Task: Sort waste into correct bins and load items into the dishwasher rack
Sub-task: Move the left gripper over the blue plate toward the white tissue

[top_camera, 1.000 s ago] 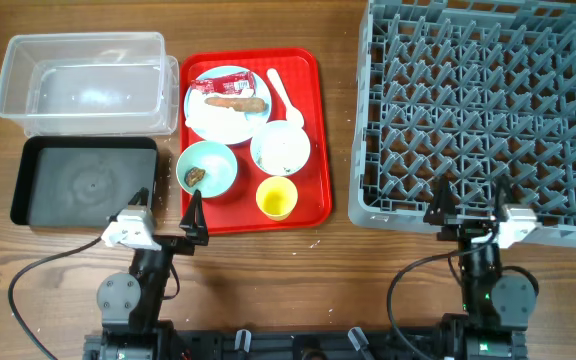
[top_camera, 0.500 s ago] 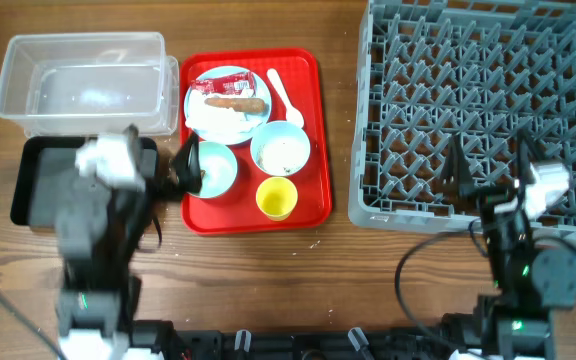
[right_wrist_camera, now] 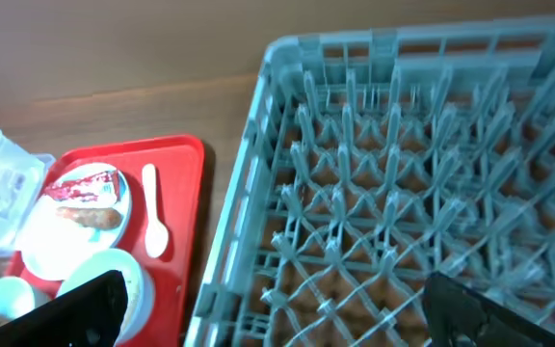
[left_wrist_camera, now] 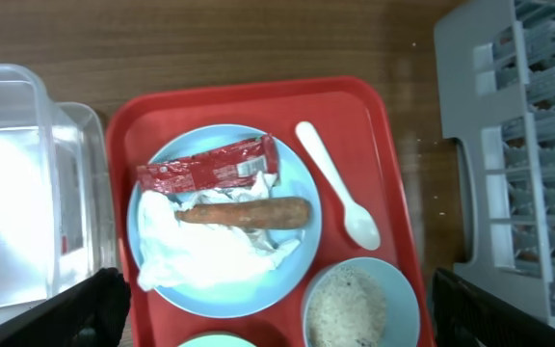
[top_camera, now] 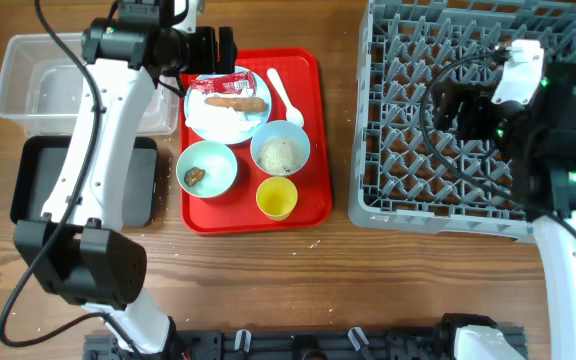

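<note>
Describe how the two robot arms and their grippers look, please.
Both arms have white tubular links and black joint housings. The left arm carries a thin black cable; the right arm shows small green lights and looping black cables. The left gripper and right gripper have black fingers.

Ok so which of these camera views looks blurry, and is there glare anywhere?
Right wrist view: the dishwasher rack and the red tray look soft and smeared. Left wrist view: sharp, with the wrapper on the plate crisp, but there is white glare on the clear tub. Overhead view: evenly lit and mostly sharp.
</note>
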Controlling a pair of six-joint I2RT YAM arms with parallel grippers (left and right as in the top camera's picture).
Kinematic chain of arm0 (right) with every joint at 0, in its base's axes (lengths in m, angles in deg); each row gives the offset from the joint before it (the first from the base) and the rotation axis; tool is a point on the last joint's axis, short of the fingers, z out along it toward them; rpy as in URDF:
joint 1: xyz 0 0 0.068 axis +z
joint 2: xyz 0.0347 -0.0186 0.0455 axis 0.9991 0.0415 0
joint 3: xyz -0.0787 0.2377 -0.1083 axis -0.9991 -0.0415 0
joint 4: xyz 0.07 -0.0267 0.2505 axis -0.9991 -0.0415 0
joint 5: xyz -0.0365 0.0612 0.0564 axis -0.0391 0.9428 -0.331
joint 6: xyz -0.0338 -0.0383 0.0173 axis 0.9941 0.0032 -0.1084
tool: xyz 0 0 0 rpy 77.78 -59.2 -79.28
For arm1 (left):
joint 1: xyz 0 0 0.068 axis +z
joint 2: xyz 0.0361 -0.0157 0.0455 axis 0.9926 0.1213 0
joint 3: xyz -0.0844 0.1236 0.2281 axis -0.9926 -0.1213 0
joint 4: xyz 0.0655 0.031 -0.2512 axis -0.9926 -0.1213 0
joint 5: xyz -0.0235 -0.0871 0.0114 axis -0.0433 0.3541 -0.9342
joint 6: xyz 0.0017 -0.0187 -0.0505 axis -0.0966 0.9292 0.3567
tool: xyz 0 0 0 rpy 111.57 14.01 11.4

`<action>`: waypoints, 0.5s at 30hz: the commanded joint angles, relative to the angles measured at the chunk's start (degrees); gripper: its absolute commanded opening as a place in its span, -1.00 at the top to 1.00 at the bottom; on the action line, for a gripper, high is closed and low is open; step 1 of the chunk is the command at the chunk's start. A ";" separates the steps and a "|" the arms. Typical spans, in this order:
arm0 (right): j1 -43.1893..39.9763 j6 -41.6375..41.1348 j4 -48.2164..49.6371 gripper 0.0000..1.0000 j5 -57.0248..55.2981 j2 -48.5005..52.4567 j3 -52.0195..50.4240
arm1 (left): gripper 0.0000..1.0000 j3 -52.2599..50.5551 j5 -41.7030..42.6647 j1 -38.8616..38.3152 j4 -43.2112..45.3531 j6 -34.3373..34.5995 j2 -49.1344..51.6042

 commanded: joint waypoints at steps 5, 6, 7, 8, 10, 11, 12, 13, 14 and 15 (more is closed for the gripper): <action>-0.07 -5.46 -1.33 -0.99 2.86 2.71 1.11 | -1.00 1.44 1.55 -0.63 2.21 8.83 4.76; -0.07 -5.46 -1.49 -0.99 2.86 2.71 1.11 | -0.99 1.44 -0.81 -0.63 1.95 15.52 6.75; -0.07 -5.46 -1.95 -0.99 2.84 2.71 1.09 | -0.99 1.44 -3.89 -0.63 1.31 23.76 9.25; -0.07 -5.49 -2.64 -0.99 2.86 2.71 1.09 | -0.95 1.44 -6.08 -0.76 1.16 30.25 11.82; -0.07 -5.46 -3.80 -0.99 2.84 2.71 1.09 | -0.64 1.44 -7.52 -1.62 1.38 36.72 15.89; -0.07 -5.46 -4.09 -0.99 2.84 2.71 1.09 | -0.50 1.44 -8.72 -2.54 1.38 39.08 18.12; -0.07 -5.46 -4.13 -0.99 2.84 2.71 1.07 | -0.46 1.44 -10.60 -3.30 1.36 40.92 19.37; -0.07 -5.46 -4.11 -1.00 2.86 2.71 1.05 | -0.43 1.36 -12.09 -3.91 1.57 42.47 20.44; -0.07 -5.46 -4.09 -1.00 2.84 2.71 1.05 | -0.45 1.33 -13.90 -5.11 2.29 44.22 21.92; -0.07 -5.49 -4.11 -1.00 2.84 2.71 1.05 | -0.45 1.33 -13.92 -5.73 3.32 44.24 22.71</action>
